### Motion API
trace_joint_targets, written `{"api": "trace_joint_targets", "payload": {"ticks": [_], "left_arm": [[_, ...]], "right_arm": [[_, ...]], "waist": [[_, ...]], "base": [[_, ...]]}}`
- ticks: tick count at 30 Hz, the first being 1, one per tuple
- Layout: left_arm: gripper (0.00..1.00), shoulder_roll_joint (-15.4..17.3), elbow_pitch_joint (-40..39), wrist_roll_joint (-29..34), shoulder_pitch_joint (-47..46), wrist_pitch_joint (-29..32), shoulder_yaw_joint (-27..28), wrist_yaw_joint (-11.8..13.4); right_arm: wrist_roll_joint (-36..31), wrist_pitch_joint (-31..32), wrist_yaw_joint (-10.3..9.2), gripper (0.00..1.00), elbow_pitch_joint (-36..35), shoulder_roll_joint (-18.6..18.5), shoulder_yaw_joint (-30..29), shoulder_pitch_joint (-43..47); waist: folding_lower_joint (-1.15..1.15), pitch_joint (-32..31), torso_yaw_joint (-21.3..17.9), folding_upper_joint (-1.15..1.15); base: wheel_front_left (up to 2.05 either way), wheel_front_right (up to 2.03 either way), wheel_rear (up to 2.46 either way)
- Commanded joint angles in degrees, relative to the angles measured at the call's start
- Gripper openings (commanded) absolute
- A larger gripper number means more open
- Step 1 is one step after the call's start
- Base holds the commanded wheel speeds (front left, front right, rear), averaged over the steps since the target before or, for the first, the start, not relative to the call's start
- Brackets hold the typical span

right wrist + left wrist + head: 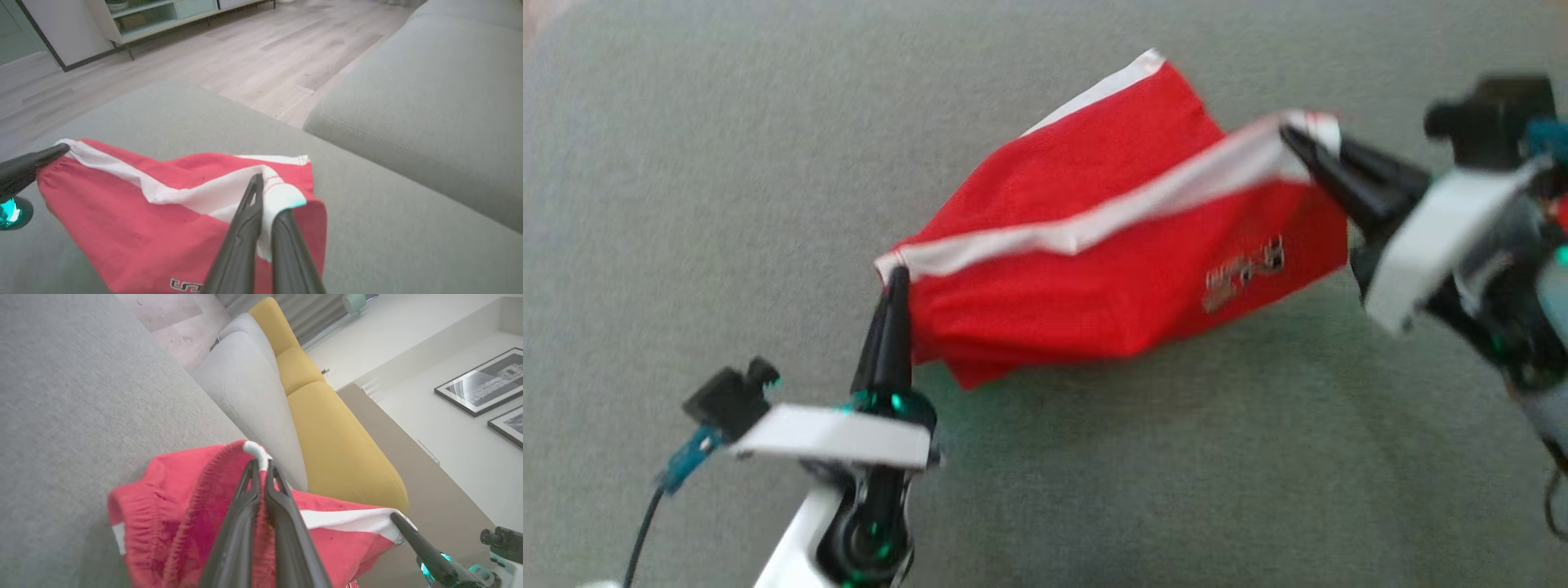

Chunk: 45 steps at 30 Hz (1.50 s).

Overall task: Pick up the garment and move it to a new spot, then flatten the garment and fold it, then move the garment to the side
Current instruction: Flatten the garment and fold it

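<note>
Left hand (897, 282) is clamped on one white-edged corner of the single red fabric garment with a white stripe (1094, 286), and the right hand (1298, 140) grips the opposite corner. The garment hangs stretched between the two hands over the grey fabric cushion (686, 163). Its silver lettering (1245, 273) is blurred and unreadable.

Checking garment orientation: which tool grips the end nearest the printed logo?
The right tool, pinching the white band of the red garment; the logo lies beside it, far from the left tool.
</note>
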Motion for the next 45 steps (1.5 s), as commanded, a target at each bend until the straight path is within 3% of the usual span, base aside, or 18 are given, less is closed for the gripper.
{"api": "trace_joint_targets", "payload": {"ticks": [1,12,20,21,23,24,25,26,32,37,41,45], "left_arm": [[0.00,-0.8,0.6,0.9,-3.2,-1.5,2.7,0.0],[0.00,-6.6,11.7,3.1,-10.3,-4.9,3.4,-1.3],[0.00,-8.0,18.2,3.9,-14.9,-5.7,3.1,-1.8],[0.05,-8.0,18.5,3.4,-15.4,-5.7,2.6,-1.9],[0.38,-8.0,18.8,2.4,-16.2,-5.7,1.8,-1.9],[0.57,-8.0,19.0,2.0,-16.4,-5.7,1.4,-1.9],[0.94,-8.0,19.1,1.7,-16.7,-5.7,1.0,-1.9],[1.00,-8.0,19.4,1.4,-17.0,-5.7,0.5,-1.9],[1.00,-8.0,21.4,1.3,-17.0,-5.7,-0.9,-1.9],[1.00,-7.7,23.9,5.1,-15.0,-5.7,-0.5,-1.7],[1.00,-5.6,23.4,11.2,-12.9,-5.7,2.4,-0.9],[1.00,-3.3,21.0,22.2,-11.5,-5.7,6.4,0.3]], "right_arm": [[-0.5,-1.8,0.39,0.00,1.4,0.3,1.5,-3.1],[-0.8,-9.8,0.39,0.00,20.9,4.0,8.7,-19.3],[-0.1,-15.4,0.39,0.00,34.7,8.0,14.3,-28.3],[0.2,-15.7,0.39,0.00,36.0,8.4,15.0,-28.9],[1.0,-15.9,0.39,0.00,38.3,9.0,16.7,-30.1],[1.3,-16.0,0.39,0.07,39.5,9.2,17.3,-30.5],[1.6,-16.1,0.39,0.82,40.6,9.5,18.0,-30.9],[2.0,-16.3,0.39,1.00,41.5,9.7,18.7,-31.3],[6.0,-15.6,0.39,1.00,44.1,10.0,22.9,-31.9],[10.8,-12.9,0.39,1.00,43.8,8.2,25.5,-30.5],[13.3,-12.9,0.39,1.00,43.3,6.8,26.1,-28.9],[15.3,-13.8,0.39,1.00,44.4,7.0,25.4,-26.8]], "waist": [[-0.01,2.3,2.0,0.00],[-0.01,6.9,6.1,0.00],[-0.01,8.9,7.6,0.00],[-0.01,9.1,7.8,0.00],[-0.01,9.5,8.0,0.00],[-0.01,9.6,8.1,0.00],[-0.01,9.7,8.2,0.00],[-0.01,9.8,8.3,0.00],[-0.01,8.7,8.0,0.00],[-0.01,5.8,7.1,0.00],[-0.01,3.4,6.3,0.00],[-0.01,1.8,6.0,0.00]], "base": [[0.00,0.00,0.00],[0.00,0.00,0.00],[0.00,0.00,0.00],[0.00,0.00,0.00],[0.00,0.00,0.00],[0.00,0.00,0.00],[0.00,0.00,0.00],[0.00,0.00,0.00],[0.00,0.00,0.00],[0.00,0.00,0.00],[0.00,0.00,0.00],[0.00,0.00,0.00]]}}
